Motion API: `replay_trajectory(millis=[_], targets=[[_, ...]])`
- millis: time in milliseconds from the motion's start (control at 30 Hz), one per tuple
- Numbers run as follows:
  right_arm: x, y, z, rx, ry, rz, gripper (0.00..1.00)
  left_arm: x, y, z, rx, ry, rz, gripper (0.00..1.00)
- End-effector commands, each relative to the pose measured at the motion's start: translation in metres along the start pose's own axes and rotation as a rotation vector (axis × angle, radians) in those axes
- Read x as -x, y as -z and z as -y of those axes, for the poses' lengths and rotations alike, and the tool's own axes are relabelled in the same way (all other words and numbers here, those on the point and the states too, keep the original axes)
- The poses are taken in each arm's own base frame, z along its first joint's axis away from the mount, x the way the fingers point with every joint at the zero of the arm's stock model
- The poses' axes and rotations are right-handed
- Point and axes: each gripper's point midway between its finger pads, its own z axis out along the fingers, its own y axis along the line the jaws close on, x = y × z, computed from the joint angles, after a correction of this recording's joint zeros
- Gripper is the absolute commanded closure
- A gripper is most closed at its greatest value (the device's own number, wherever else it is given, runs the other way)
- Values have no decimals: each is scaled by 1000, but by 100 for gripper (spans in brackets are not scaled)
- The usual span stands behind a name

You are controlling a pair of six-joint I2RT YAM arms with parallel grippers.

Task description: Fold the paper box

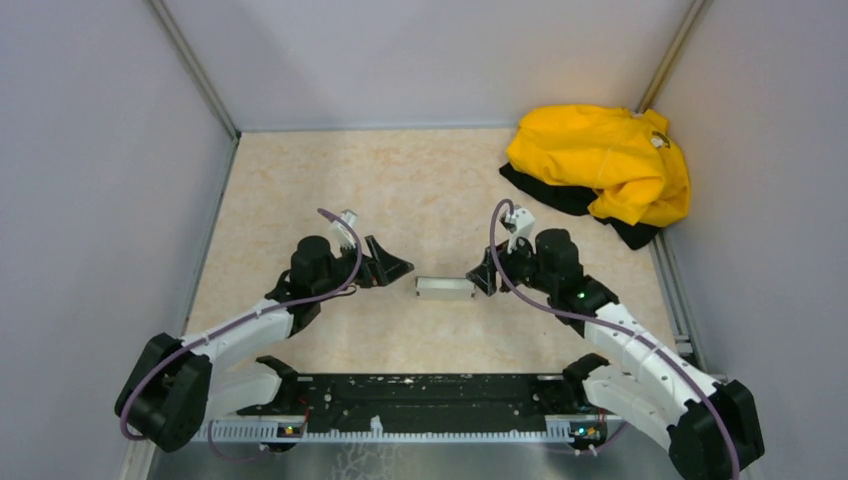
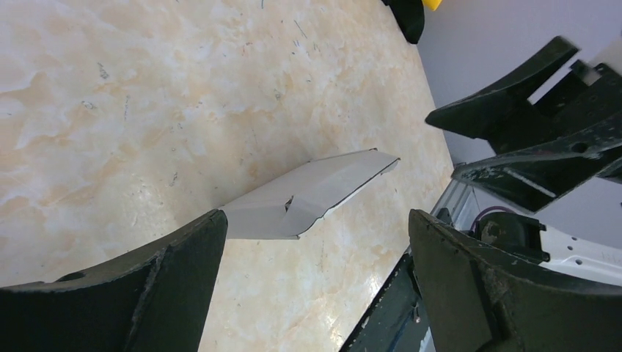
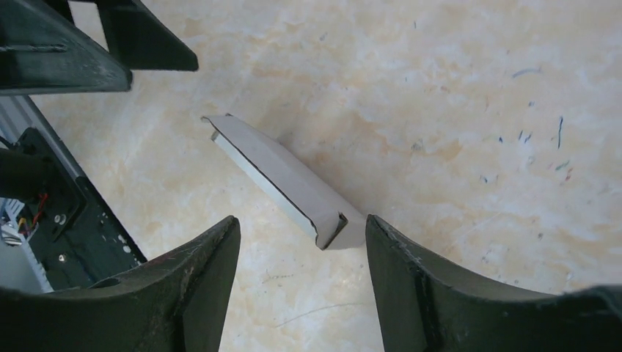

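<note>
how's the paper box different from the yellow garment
The paper box is pale grey-white, small and straight-edged; the yellow garment is bright, far larger and crumpled. The box lies between the left gripper and right gripper; the garment sits in the far right corner. Both lie on the table, ungripped.

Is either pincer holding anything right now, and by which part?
Nothing is held: the left pincer and right pincer stand open at either end of the paper box.

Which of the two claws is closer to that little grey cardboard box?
Right, narrowly. The right end effector has its open fingertips above one end of the paper box; the left end effector sits just off the other end, also open.
</note>
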Motion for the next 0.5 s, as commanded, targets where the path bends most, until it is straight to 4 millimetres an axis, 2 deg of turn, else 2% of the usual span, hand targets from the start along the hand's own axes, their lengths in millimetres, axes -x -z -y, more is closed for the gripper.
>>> replay_trajectory(millis=[0,67,133,200,333,467], targets=[[62,5,-25,88,164,169,43,8,2,6,-11,-30,4,1],[66,-2,-24,94,169,165,54,9,2,8,-18,-27,5,1],[60,-10,-16,63,172,124,65,9,1,10,-24,-27,-1,1],[52,-16,-11,53,168,93,72,9,1,9,-21,-26,0,1],[43,-21,-12,62,156,63,78,7,1,7,-25,-15,3,1],[34,-24,-18,80,152,42,79,4,-1,9,-44,-5,-12,1]])
